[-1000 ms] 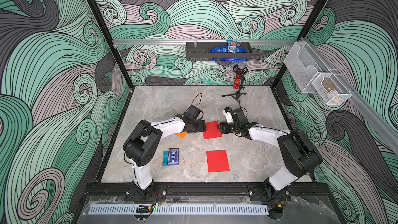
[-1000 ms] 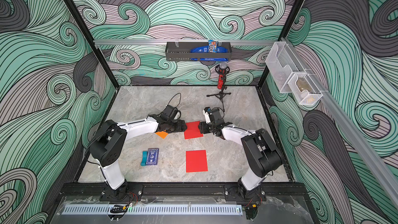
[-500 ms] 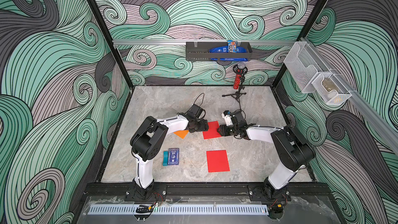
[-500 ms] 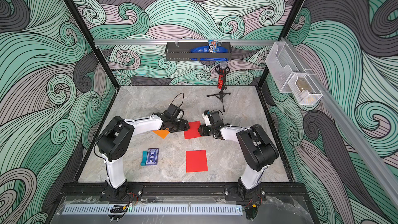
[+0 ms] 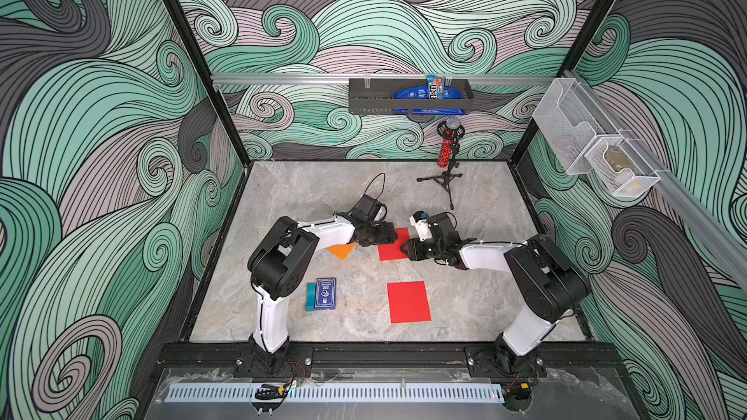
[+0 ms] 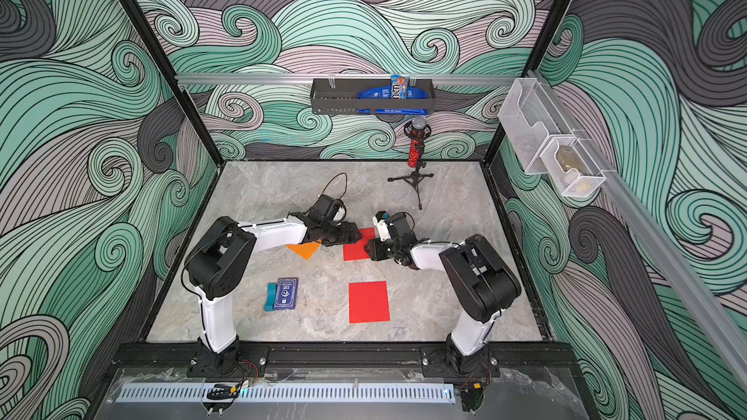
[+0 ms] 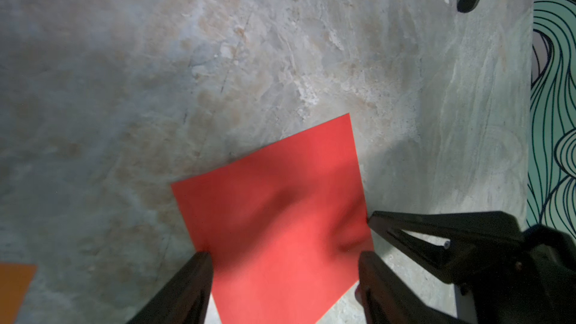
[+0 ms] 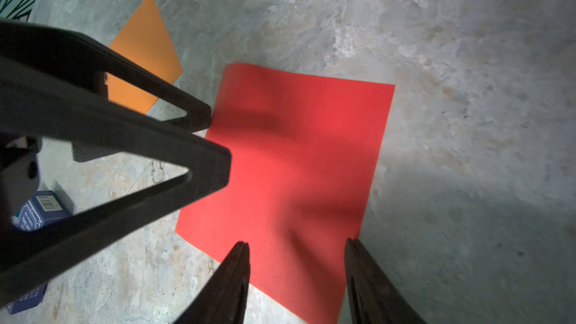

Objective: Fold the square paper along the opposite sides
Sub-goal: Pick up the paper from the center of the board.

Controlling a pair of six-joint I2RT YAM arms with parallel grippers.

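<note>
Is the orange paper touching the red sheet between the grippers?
No, the right wrist view shows bare table between orange paper and red sheet.

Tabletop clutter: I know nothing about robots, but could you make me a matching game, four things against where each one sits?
1 orange paper
2 blue box
3 microphone
4 far red paper

a standing on a tripod
b between left gripper and right gripper
c beside a teal block
d partly under the left arm

Pairs: 1-d, 2-c, 3-a, 4-b
</note>
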